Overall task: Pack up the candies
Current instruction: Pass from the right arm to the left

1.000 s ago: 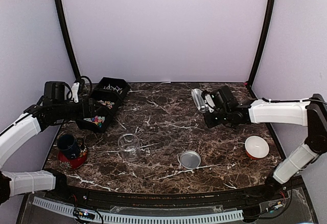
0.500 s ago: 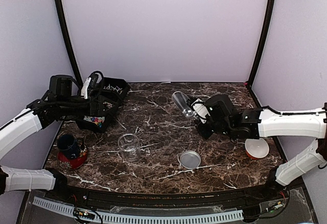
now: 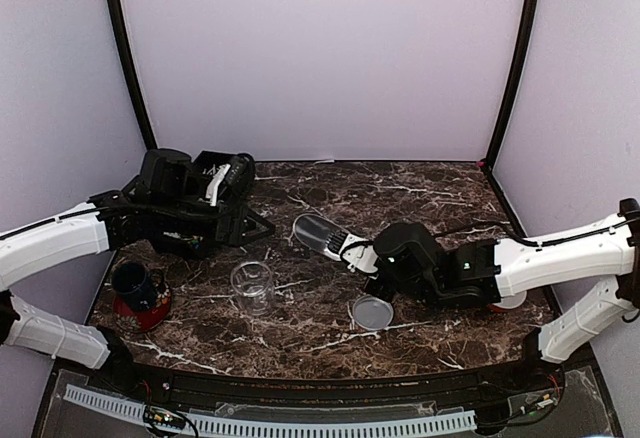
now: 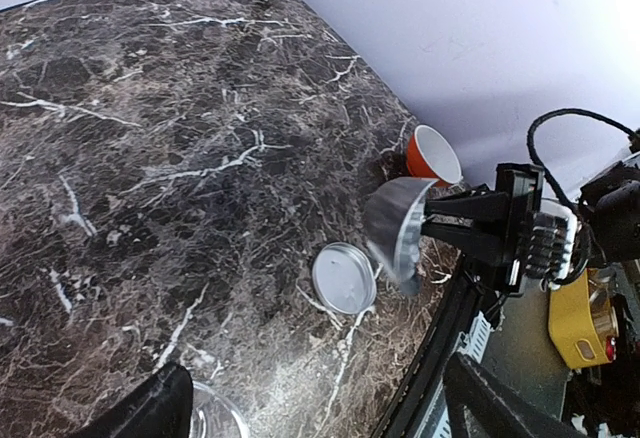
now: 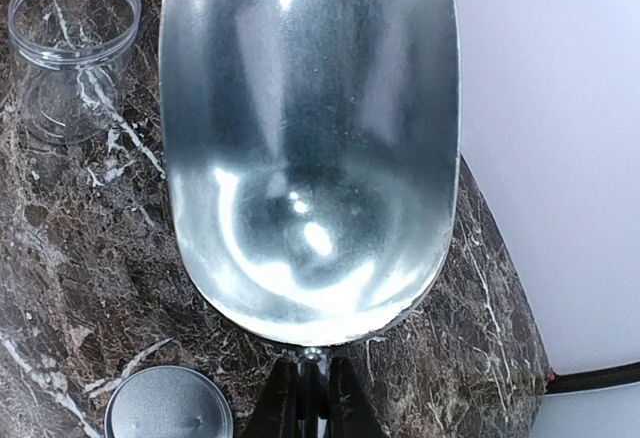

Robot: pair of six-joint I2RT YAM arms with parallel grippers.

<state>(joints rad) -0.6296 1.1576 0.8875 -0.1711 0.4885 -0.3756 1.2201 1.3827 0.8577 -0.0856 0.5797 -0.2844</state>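
Two arms are being stretched over the marble table (image 3: 330,198), the left from the left edge and the right from the right edge. The candies are being mostly hidden: the black bin (image 3: 190,246) at the back left is being partly covered by the left arm, and only a few coloured sweets are being shown in it. A metal scoop (image 5: 310,148) is being gripped by its thin handle in the right gripper (image 5: 305,398), whose jaws are being pressed shut on it. The scoop is being held above the table, behind and between the jar (image 3: 252,286) and the lid (image 3: 372,311), and only bare metal is being shown in its bowl. The jar is being seen upright and uncapped near the front, with the lid lying flat to its right, apart from it. The left gripper (image 4: 318,363) is being held beside the bin, its jaws being spread wide with nothing between them. A dark mug (image 3: 132,283) is being carried on a red saucer (image 3: 140,313) at the front left, and an orange cup (image 4: 432,153) is being partly screened by the right arm near the right edge.
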